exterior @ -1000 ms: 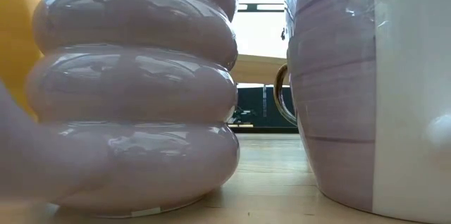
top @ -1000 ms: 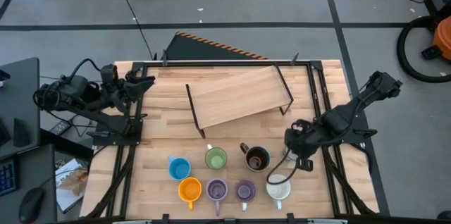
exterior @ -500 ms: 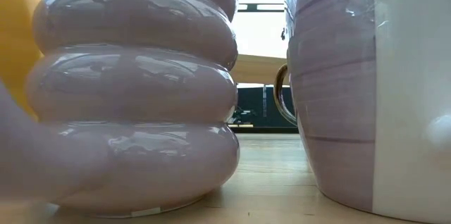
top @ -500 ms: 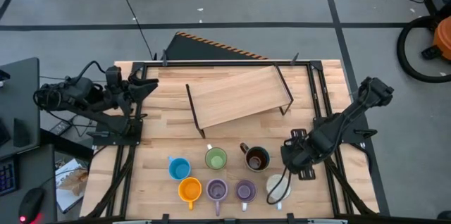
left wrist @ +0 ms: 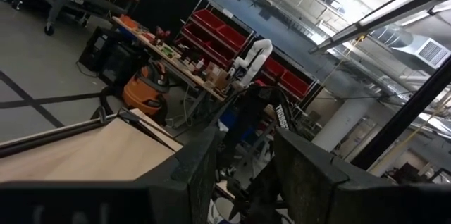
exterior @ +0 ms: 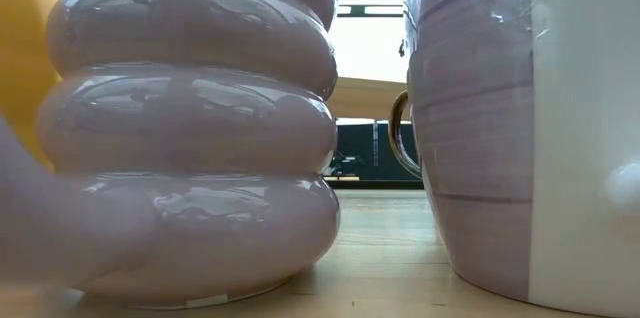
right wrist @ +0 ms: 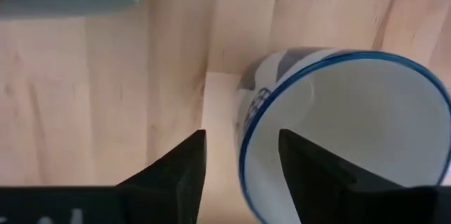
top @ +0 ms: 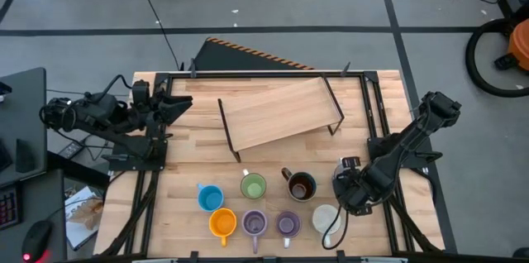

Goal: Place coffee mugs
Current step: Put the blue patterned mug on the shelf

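Eight mugs stand on the wooden table (top: 190, 151), near its front edge, in two rows. Largest item on the surface is a wooden rack (top: 281, 112), well behind the right gripper (top: 351, 193) and between the two arms. That gripper hovers just above a white mug (top: 324, 217) with a blue rim (right wrist: 338, 125); its fingers (right wrist: 184, 164) stand apart with nothing between them, one over the rim, the mug upright on the wood. Beside it toward the left arm: dark brown mug (top: 301, 186), green mug (top: 253, 185), blue mug (top: 210, 197). Nearer the front: another white mug, two purple mugs (top: 287, 224), orange mug (top: 222, 223). Left gripper (top: 178, 102) waits at the far left edge, fingers (left wrist: 194, 171) parted, empty.
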`<state>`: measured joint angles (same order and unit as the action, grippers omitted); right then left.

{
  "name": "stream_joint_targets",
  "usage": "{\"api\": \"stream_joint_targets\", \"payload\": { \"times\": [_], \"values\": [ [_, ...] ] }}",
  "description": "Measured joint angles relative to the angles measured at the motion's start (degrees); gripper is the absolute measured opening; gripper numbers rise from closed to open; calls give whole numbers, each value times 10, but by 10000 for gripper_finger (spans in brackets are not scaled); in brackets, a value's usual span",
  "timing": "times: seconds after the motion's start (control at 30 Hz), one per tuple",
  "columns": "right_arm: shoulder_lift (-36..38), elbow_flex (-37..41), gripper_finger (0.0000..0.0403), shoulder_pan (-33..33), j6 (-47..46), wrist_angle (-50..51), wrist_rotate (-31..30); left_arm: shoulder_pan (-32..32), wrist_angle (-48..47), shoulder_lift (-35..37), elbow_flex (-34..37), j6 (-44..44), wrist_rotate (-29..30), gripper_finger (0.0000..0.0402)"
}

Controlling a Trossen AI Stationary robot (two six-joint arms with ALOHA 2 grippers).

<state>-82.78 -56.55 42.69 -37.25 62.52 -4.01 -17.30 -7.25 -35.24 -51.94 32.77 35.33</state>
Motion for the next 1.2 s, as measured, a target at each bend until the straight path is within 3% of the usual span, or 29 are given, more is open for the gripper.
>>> {"api": "stream_joint_targets", "payload": {
  "times": [0.47,0.9,1.07,1.2],
  "values": [
    [-6,62,131,-2,48,-59,-21,0,1,0,0,1,0,151],
    [-5,56,27,-14,108,-40,2,1,1,0,0,-7,0,151],
    [3,34,25,-33,141,-15,23,1,1,0,0,-19,6,151],
    [19,-8,33,-52,173,44,-3,1,1,0,0,10,6,151]
  ]
}}
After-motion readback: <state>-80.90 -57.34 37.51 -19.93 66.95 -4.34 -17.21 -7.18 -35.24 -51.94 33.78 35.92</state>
